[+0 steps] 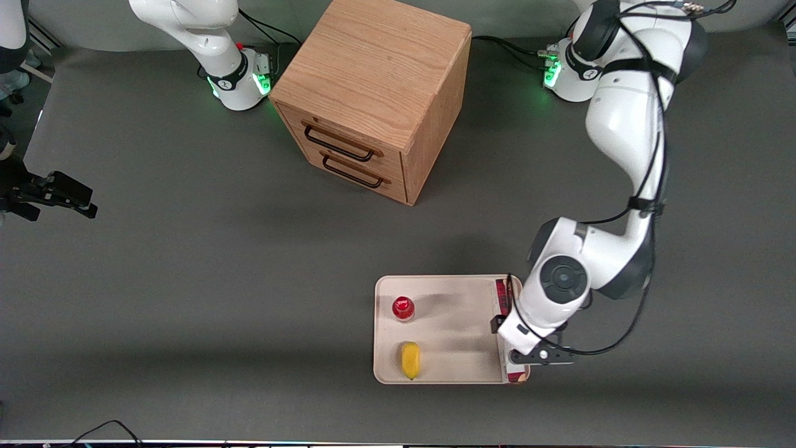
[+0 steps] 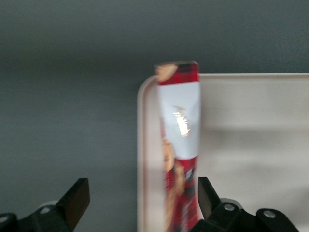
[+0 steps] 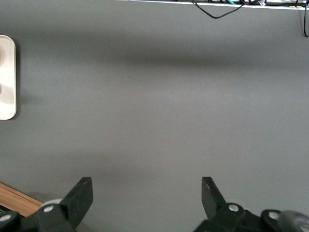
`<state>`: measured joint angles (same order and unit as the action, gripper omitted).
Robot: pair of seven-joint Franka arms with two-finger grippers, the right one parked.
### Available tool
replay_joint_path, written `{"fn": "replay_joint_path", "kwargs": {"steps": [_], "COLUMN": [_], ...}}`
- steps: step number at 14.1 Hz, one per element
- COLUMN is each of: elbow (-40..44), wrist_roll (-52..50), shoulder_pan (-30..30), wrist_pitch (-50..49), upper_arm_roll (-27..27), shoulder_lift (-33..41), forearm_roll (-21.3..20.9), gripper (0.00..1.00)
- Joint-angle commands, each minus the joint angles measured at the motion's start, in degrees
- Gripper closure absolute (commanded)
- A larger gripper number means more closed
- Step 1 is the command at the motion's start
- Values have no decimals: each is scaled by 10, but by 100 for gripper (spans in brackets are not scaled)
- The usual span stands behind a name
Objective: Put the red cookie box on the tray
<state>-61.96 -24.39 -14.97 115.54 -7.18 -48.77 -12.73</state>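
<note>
One red cookie box [image 2: 179, 145] and one tray [image 1: 448, 330] were seen. The box was laid in the tray along its edge toward the working arm, its long axis running from twelve to six o'clock in the front view. The gripper [image 2: 140, 203] was held above it, fingers spread apart, nothing gripped. One red-capped bottle [image 1: 403, 307] and one yellow item [image 1: 410, 359] were also counted on the tray.

gold script on the red cookie box [image 2: 179, 123] too blurred to read (no other lettering legible)
</note>
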Motion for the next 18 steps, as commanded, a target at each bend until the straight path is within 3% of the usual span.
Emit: {"fn": "replay_joint_path", "kwargs": {"steps": [1,7,12,18], "elbow": [-67,-252,-240,-241], "wrist_roll": [57,119,234,255], "shoulder_pan": [21,42,37,38], "wrist_pitch": [-51,-89,-245,-302], "upper_arm_roll": [7,60,151,184], "shoulder_lift": [114,339,426,457], "forearm_roll": [0,48,117,120], "gripper": [0,0,0,0]}}
